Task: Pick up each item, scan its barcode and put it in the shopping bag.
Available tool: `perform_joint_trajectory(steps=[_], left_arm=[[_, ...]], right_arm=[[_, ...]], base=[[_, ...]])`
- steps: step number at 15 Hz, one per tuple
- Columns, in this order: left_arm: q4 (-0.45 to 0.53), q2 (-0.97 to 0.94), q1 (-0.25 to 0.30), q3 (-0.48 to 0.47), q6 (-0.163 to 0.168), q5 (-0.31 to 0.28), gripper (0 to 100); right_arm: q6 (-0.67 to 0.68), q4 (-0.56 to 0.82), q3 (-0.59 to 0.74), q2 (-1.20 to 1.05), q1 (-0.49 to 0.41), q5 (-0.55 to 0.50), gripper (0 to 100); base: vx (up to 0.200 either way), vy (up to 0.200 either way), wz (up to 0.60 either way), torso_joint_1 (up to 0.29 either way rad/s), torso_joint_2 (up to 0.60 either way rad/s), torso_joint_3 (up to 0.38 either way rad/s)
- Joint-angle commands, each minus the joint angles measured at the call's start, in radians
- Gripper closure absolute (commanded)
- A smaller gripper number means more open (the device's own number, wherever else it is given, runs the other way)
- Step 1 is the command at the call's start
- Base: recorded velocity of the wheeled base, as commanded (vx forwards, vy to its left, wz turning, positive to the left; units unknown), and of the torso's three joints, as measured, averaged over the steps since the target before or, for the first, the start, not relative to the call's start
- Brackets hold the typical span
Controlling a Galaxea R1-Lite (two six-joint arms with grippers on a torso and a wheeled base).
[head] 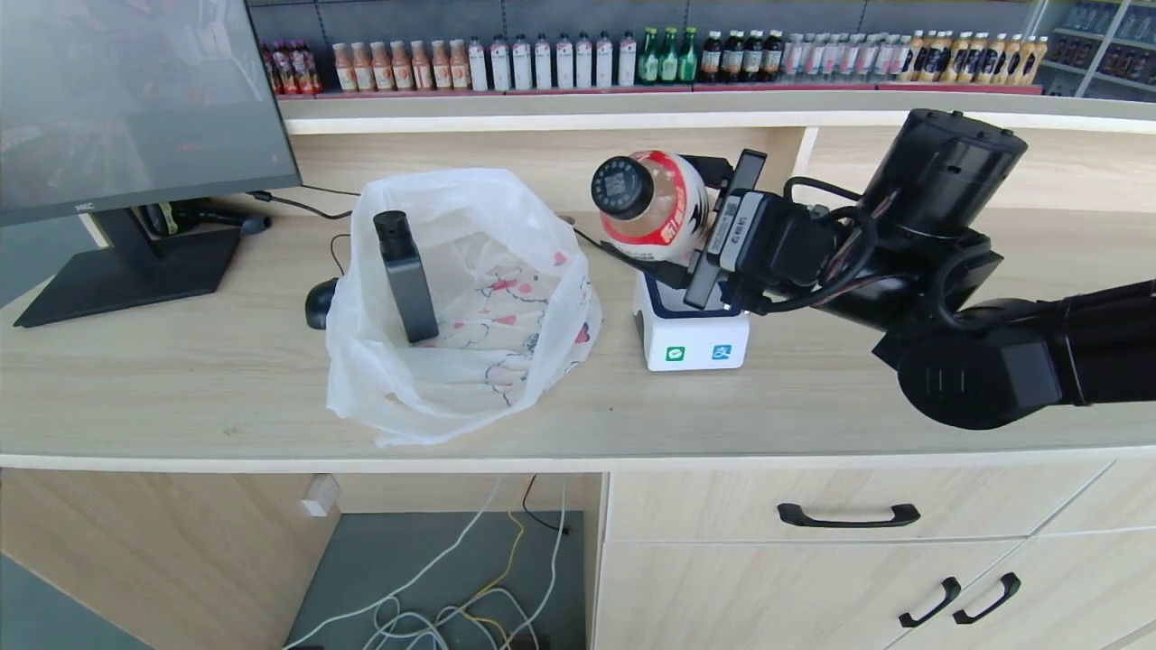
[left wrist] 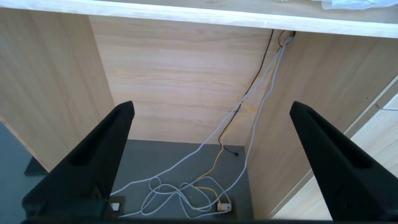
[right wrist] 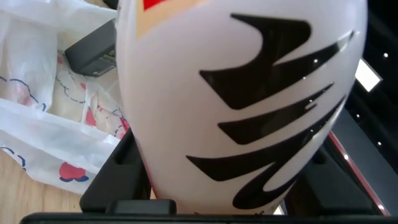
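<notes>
Here's the long pale wooden surface (head: 181,397), running the full width, with a big dark monitor (head: 135,99) standing at its left end. Behind it all, a shelf of drinks (head: 632,59) lines the back wall.

Centre-left on the surface sits the shopping bag (head: 506,298), thin white plastic with a red and blue print, its mouth gaping wide. In the right wrist view the same bag (right wrist: 37,124) lies just beyond the load.

And the load: the right hand (head: 700,221) is clamped around a bottle (head: 655,203), one finger on each side of its body. The bottle is white-labelled with red, tipped over on its side, black cap toward the camera. It hangs directly above the small white scanner box (head: 695,338), just right of the bag. Up close, the bottle (right wrist: 249,112) shows bold black strokes on white.

The left hand (left wrist: 211,109) is down below the surface's edge, fingers spread wide with nothing between them, loose cables (left wrist: 186,193) on the floor beneath.

Inside the bag, a dark flat item (head: 406,275) stands upright. Tucked just outside the bag's left side: a black mouse (head: 319,302).
</notes>
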Motion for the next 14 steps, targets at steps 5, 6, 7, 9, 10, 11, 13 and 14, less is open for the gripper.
perform_joint_trajectory(steps=[5,6,7,9,10,11,13,14], left_arm=[[-0.001,0.000,0.000,0.000,-0.001,0.001,0],[-0.001,0.000,0.000,0.000,-0.001,0.001,0],[-0.001,0.000,0.000,0.000,0.001,0.001,0],[-0.001,0.000,0.000,0.000,-0.001,0.001,0],[-0.001,0.000,0.000,0.000,0.001,0.001,0],[-0.001,0.000,0.000,0.000,-0.001,0.001,0],[-0.001,0.000,0.000,0.000,-0.001,0.001,0],[-0.001,0.000,0.000,0.000,0.001,0.001,0]], right_arm=[[-0.012,0.004,-0.010,0.030,-0.091,0.099,100],[-0.013,0.004,-0.008,0.038,-0.091,0.111,100],[-0.027,0.004,-0.008,0.044,-0.095,0.128,100],[-0.032,0.004,-0.005,0.047,-0.108,0.142,100],[-0.033,0.004,-0.005,0.048,-0.109,0.160,100],[-0.035,0.004,-0.005,0.050,-0.109,0.162,100],[-0.035,0.004,-0.005,0.054,-0.109,0.162,100],[-0.035,0.004,-0.005,0.056,-0.106,0.164,100]], base=[[0.000,0.000,0.00,0.000,0.00,0.000],[0.000,0.000,0.00,0.000,0.00,0.000],[0.000,0.000,0.00,0.000,0.00,0.000],[0.000,0.000,0.00,0.000,0.00,0.000],[0.000,0.000,0.00,0.000,0.00,0.000],[0.000,0.000,0.00,0.000,0.00,0.000],[0.000,0.000,0.00,0.000,0.00,0.000],[0.000,0.000,0.00,0.000,0.00,0.000]])
